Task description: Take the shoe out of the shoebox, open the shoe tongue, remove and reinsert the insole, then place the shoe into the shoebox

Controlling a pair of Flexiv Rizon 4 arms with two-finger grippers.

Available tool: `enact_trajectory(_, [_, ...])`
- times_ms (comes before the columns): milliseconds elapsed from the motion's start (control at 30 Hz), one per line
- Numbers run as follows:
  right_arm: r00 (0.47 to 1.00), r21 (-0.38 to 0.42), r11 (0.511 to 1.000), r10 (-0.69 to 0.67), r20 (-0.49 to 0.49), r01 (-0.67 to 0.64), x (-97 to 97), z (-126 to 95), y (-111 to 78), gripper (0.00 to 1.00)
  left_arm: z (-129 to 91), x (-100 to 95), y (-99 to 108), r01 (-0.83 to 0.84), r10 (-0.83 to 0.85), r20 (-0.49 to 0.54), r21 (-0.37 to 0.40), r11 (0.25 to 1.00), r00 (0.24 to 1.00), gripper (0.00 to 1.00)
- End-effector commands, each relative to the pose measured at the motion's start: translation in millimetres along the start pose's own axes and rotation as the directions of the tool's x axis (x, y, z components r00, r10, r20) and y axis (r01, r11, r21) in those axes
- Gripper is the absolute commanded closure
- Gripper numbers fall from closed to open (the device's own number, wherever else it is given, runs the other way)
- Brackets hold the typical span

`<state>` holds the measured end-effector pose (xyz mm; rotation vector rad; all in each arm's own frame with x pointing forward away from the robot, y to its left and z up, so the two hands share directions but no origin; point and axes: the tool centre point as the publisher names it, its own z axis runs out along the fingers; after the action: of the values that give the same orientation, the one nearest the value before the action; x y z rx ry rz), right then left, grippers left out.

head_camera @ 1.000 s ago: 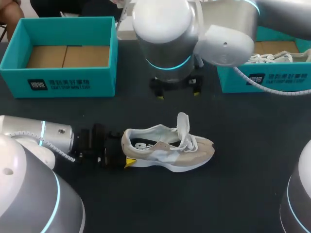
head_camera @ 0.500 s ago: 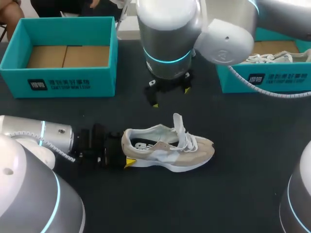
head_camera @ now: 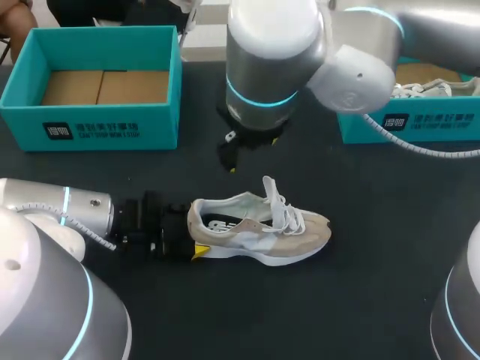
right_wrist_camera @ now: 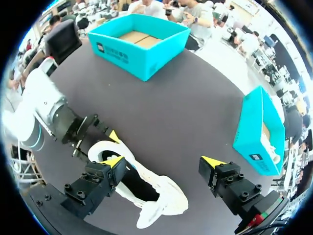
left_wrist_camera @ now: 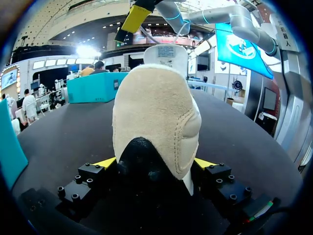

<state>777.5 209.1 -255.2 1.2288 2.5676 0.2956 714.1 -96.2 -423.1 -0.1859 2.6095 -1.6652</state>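
Left gripper clenches the shoe by its heel, midway along the bench; right gripper hangs released above

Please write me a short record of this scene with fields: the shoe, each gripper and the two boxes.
shoe: on its sole on the table, outside both boxes
tongue: standing up
left gripper: shut on the shoe's heel, one finger on each side
right gripper: open, hovers above the shoe, touching nothing
left shoebox: far left of the table, open, empty
right shoebox: far right of the table, open, holds a second shoe
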Motion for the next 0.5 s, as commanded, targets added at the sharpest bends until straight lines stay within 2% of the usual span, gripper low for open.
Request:
enact_trajectory(33, [0.906, -0.032, 0.910, -0.415, -0.083, 0.414, 23.6, 12, 6.0, 0.00, 2, 1.6, 2, 0.000, 0.000, 0.000, -0.003, 1.000, 1.000, 1.00])
enact_trajectory(133, [0.840, 0.009, 0.848, -0.523, -0.145, 0.530, 38.6, 12, 7.9, 0.02, 2, 1.6, 2, 0.000, 0.000, 0.000, -0.003, 1.000, 1.000, 1.00])
enact_trajectory(167, [0.819, 0.007, 0.829, -0.550, -0.164, 0.559, 42.9, 13, 7.5, 0.27, 2, 1.6, 2, 0.000, 0.000, 0.000, -0.003, 1.000, 1.000, 1.00])
enact_trajectory(200, [0.810, 0.014, 0.821, -0.560, -0.176, 0.571, 45.0, 14, 7.0, 0.38, 2, 1.6, 2, 0.000, 0.000, 0.000, -0.003, 1.000, 1.000, 1.00])
enact_trajectory(300, [0.800, 0.042, 0.813, -0.561, -0.212, 0.581, 52.5, 18, -0.1, 0.97, 2, 1.6, 2, 0.000, 0.000, 0.000, -0.003, 1.000, 1.000, 1.00])
enact_trajectory(333, [0.802, 0.054, 0.813, -0.557, -0.218, 0.579, 53.9, 19, -2.8, 1.00, 2, 1.6, 2, 0.000, 0.000, 0.000, -0.003, 1.000, 1.000, 1.00])
enact_trajectory(500, [0.807, 0.092, 0.812, -0.548, -0.220, 0.577, 57.5, 23, -15.4, 1.00, 2, 1.6, 2, 0.000, 0.000, 0.000, -0.003, 1.000, 1.000, 1.00])
